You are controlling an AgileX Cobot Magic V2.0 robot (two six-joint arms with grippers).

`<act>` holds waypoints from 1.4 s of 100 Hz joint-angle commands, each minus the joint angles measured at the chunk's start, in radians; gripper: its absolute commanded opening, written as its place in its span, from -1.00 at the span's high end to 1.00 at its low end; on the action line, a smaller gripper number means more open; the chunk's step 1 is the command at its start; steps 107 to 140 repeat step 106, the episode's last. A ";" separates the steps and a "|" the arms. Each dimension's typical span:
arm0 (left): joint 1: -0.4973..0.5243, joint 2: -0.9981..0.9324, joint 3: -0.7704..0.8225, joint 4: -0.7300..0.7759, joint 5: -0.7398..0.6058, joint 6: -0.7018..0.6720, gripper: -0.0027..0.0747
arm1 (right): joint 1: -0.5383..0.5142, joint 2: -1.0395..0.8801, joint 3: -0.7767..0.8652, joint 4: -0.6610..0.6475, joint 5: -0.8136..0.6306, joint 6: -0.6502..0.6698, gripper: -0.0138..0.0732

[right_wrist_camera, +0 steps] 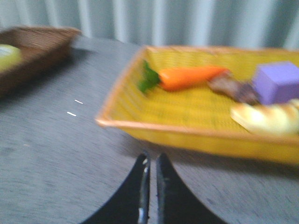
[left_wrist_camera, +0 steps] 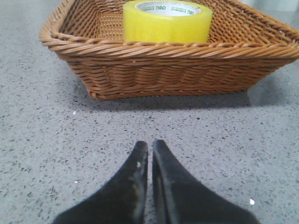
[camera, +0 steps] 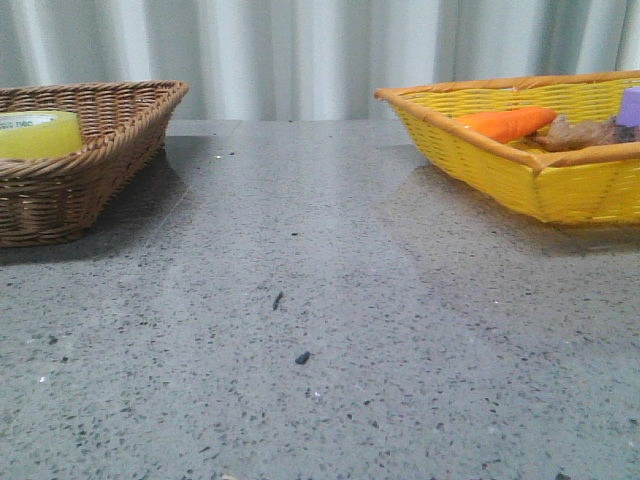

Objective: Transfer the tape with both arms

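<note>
The tape (left_wrist_camera: 167, 22) sits in the brown basket (left_wrist_camera: 163, 70), looking light, stiff and slick; both arms' jaws are together, so gripping its wall seems best.

Both grippers were black. The left gripper (left_wrist_camera: 150, 148) had two tapering, pointed fingers with scuffed, whitish-flecked inner edges; the right gripper (right_wrist_camera: 152, 161) showed smoother, glossier, similarly pointed fingers.

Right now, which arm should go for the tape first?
Left. The left gripper points at the brown basket holding the tape. The right gripper faces the yellow basket instead.
</note>
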 commanded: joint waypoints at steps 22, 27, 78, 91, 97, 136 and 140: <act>0.001 -0.028 0.009 -0.011 -0.051 -0.010 0.98 | -0.405 -0.050 0.275 0.190 -0.284 -0.010 0.78; 0.001 -0.028 0.009 -0.011 -0.051 -0.010 0.98 | -0.442 -0.072 0.310 0.200 -0.303 -0.039 0.78; 0.001 -0.028 0.009 -0.011 -0.051 -0.008 0.98 | -0.478 -0.090 0.420 0.216 -0.327 -0.181 0.78; 0.001 -0.028 0.009 -0.011 -0.051 -0.008 0.98 | -0.478 -0.090 0.420 0.216 -0.327 -0.181 0.78; 0.001 -0.028 0.009 -0.011 -0.051 -0.008 0.98 | -0.478 -0.090 0.420 0.216 -0.327 -0.181 0.78; 0.001 -0.028 0.009 -0.011 -0.051 -0.008 0.98 | -0.478 -0.090 0.420 0.216 -0.327 -0.181 0.78; 0.001 -0.028 0.009 -0.011 -0.051 -0.008 0.98 | -0.478 -0.090 0.420 0.216 -0.327 -0.181 0.78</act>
